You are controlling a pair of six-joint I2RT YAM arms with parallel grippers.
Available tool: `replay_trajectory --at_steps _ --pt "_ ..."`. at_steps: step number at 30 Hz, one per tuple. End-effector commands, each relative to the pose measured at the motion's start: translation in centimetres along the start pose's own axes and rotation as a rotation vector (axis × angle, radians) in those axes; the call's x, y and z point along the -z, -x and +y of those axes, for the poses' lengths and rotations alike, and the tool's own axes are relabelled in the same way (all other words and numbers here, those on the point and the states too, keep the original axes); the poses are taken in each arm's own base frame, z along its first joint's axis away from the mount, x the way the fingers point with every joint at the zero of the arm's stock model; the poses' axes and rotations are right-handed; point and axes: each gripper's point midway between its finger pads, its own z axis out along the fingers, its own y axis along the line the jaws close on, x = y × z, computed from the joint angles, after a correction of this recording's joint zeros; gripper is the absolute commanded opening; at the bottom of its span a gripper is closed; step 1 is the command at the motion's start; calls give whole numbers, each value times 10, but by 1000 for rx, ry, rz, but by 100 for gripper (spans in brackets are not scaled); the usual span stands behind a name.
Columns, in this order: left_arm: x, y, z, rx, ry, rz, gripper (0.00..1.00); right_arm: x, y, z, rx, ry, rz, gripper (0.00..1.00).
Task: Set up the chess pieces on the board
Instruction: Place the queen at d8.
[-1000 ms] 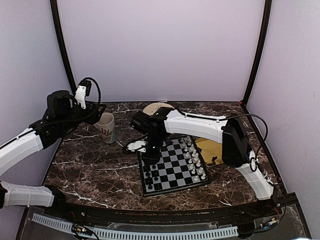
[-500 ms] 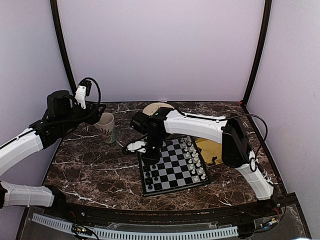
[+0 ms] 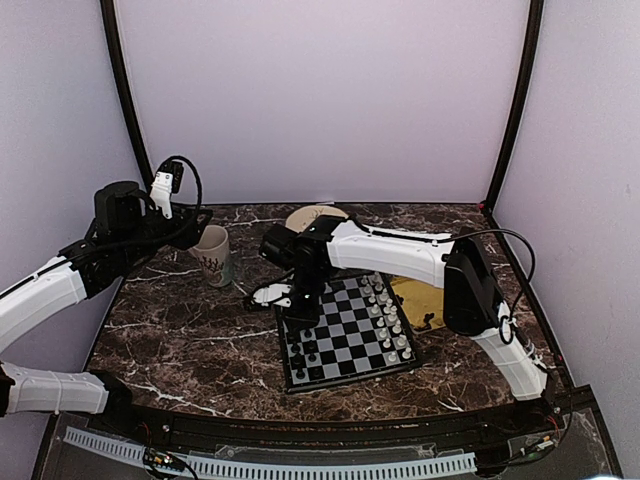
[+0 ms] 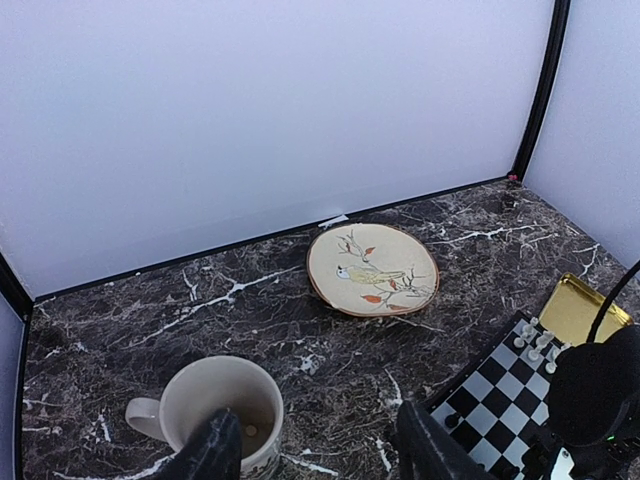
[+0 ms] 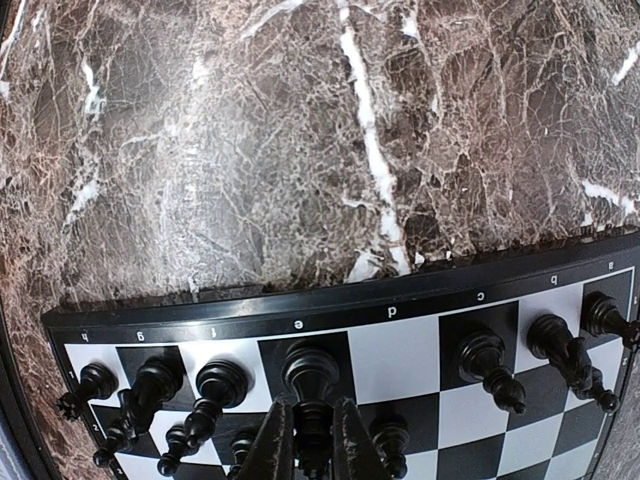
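Right gripper (image 5: 312, 418): jaws nearly closed, pinching the stem of one black piece (image 5: 310, 372). The piece's base is over a dark square in the board's (image 5: 400, 365) outer row, next to the rim letter "e". I cannot tell whether the base rests on the square.

More black pieces (image 5: 482, 357) stand on either side in the same two rows, at 9 and 3 o'clock from the held one. White letters printed along the board's dark rim read a, b, c, d, e, f, g and h, running from 3 o'clock towards 9 o'clock. Beyond the rim, at 12 o'clock, is dark marbled table (image 5: 300, 150).

From above, the right gripper (image 3: 303, 297) is over the middle of the left edge of the board (image 3: 350, 340), which lies at the table's middle. Black pieces (image 3: 300, 350) line its 9 o'clock edge and white pieces (image 3: 388, 318) its 3 o'clock edge. A yellow tray (image 3: 418, 297) lies just beside the board at 3 o'clock. A plate (image 3: 315, 213) sits at 12 o'clock, near the back wall.

Left gripper (image 4: 320, 455): jaws about halfway apart, holding nothing, raised over the table just beside a cream mug (image 4: 200, 390). The mug stands at 10 o'clock from the board. The plate (image 4: 372, 270) has a painted bird on a branch
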Motion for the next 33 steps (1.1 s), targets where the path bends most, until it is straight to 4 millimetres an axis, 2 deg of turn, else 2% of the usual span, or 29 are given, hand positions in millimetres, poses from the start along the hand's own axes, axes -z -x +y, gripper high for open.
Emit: replay_trajectory --at_steps 1,9,14,15,19,25,33 --pt "2 6 -2 -10 -12 -32 55 -5 -4 9 11 20 30 6" --pt "2 6 -2 -12 -13 -31 55 -7 -5 10 14 21 35 21" --pt "2 5 -2 -12 -12 -29 55 -6 -5 11 16 20 37 25" --pt "2 5 -2 -13 -14 -30 55 -4 -3 11 16 16 31 29" --pt "1 5 -2 -14 -13 -30 55 1 -2 9 18 1 26 32" --pt "0 3 -1 -17 -11 -25 55 28 2 8 36 -49 -5 36" --pt "-5 -3 -3 -27 -18 -5 55 76 -13 4 19 -94 -41 39"
